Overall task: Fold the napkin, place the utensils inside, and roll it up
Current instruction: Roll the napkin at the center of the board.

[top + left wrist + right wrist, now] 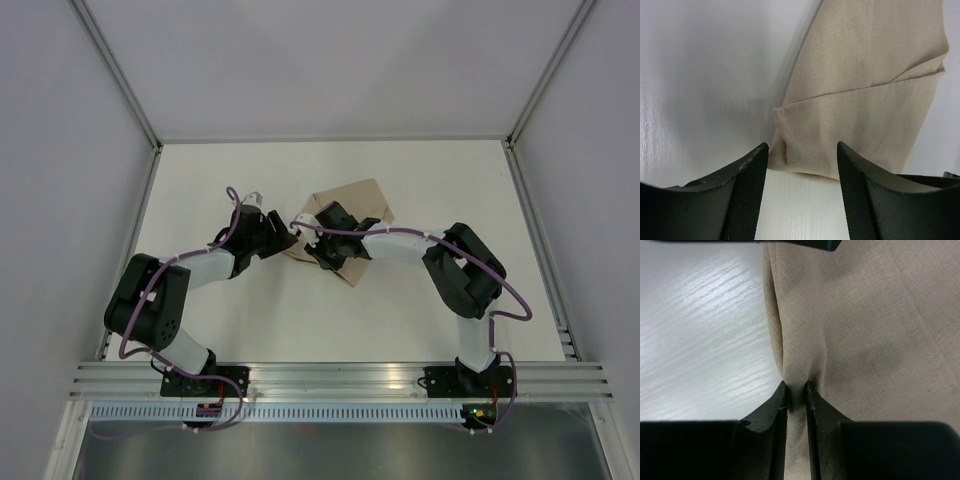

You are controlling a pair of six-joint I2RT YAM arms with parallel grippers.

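Napkin (358, 203), folded, long axis near-left to far-right, between right fingers (774, 412)

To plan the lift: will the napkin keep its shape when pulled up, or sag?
Probably floppy: the napkin bunches into a ridge where the right gripper pinches it between its jaws. Likely light and thin: its folded layers lie flat.

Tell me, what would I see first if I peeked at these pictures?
The beige napkin, folded and lying in the middle of the white table, catches the eye first. The right end effector is shut on a pinched ridge of that cloth, near its edge. The left end effector stands open, facing a folded corner of the napkin.
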